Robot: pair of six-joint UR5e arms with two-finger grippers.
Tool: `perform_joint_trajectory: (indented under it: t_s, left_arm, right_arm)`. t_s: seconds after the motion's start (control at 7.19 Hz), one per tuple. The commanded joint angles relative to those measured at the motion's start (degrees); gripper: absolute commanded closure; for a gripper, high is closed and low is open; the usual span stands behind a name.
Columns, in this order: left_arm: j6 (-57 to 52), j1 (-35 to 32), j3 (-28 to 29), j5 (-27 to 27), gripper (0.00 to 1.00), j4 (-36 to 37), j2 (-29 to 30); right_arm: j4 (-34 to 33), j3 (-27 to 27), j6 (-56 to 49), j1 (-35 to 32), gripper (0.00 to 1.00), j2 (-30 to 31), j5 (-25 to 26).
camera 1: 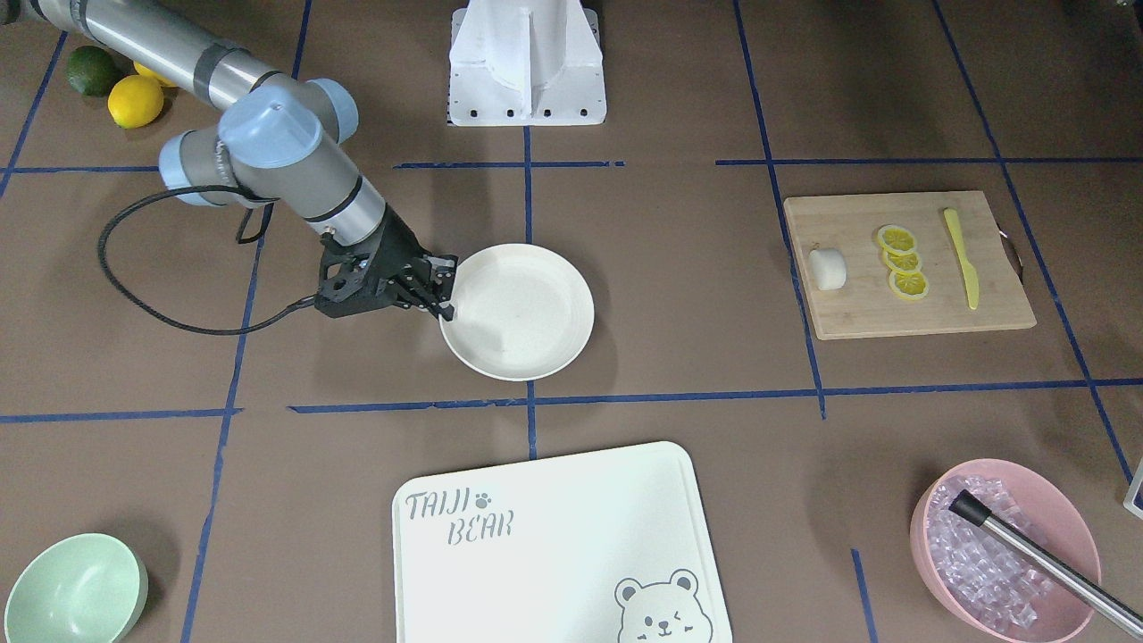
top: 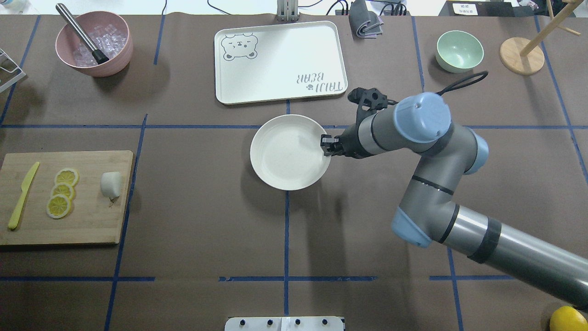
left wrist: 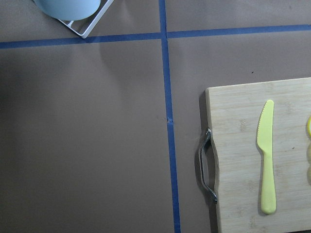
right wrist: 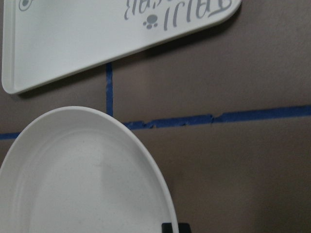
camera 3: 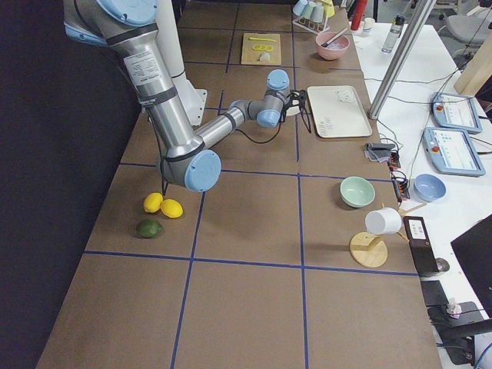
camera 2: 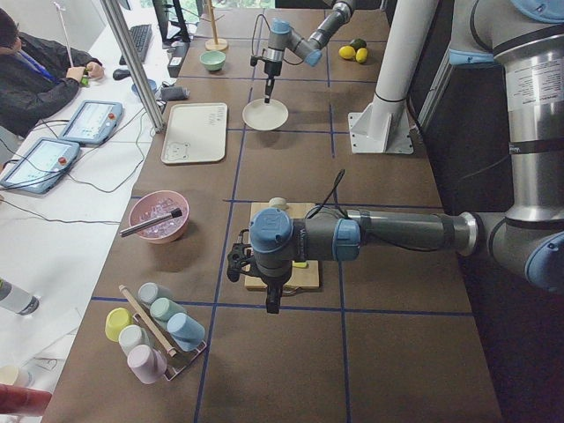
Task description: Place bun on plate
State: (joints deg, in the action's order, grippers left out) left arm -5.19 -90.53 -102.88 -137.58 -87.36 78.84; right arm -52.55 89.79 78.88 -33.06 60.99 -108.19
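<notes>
**Wide lane open, one rim crowded**

Small white bun (top: 111, 184) sits at the bamboo cutting board's (top: 92, 220) inner edge, three yellow lemon slices (top: 62, 192) just beside it on the outer side. Bare brown table (top: 197, 193) stretches across to the round cream plate (top: 289, 151). Black right gripper (top: 328, 147) hangs at that plate's right rim, jaws nearly closed

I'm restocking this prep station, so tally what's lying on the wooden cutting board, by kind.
bun: 1
lemon slices: 3
yellow knife: 1
Total on the cutting board: 5
</notes>
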Motion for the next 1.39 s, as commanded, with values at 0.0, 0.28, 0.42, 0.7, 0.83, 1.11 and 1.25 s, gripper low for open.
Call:
perform_joint_trajectory:
  t_s: [0.0, 0.28, 0.42, 0.7, 0.83, 1.11, 1.25]
  left_arm:
    - [0.00, 0.00, 0.05, 0.03, 0.00, 0.00, 0.00]
    - [0.00, 0.00, -0.13, 0.03, 0.00, 0.00, 0.00]
    - [0.00, 0.00, -0.13, 0.03, 0.00, 0.00, 0.00]
    - [0.00, 0.00, -0.13, 0.03, 0.00, 0.00, 0.09]
    - [0.09, 0.00, -0.30, 0.12, 0.00, -0.09, 0.09]
    - [-0.26, 0.00, -0.83, 0.12, 0.00, -0.62, 0.52]
    - [-0.26, 0.09, -0.92, 0.20, 0.00, -0.62, 0.62]
  right_arm:
    - [-0.01, -0.14, 1.63, 4.49, 0.94, 0.01, 4.13]
    - [-0.10, -0.49, 1.63, 5.11, 0.52, 0.45, 4.04]
    - [-1.40, -0.05, 1.45, 5.03, 0.01, 0.54, 4.13]
    - [-16.37, 3.53, -2.65, 0.49, 0.00, -1.48, 1.07]
    - [-22.71, 5.73, -12.08, -3.11, 0.00, -1.57, -2.34]
    - [-31.53, 6.80, -26.41, -14.25, 0.00, 0.43, -11.82]
    - [-33.65, 7.15, -33.20, -18.66, 0.00, 1.84, -13.52]
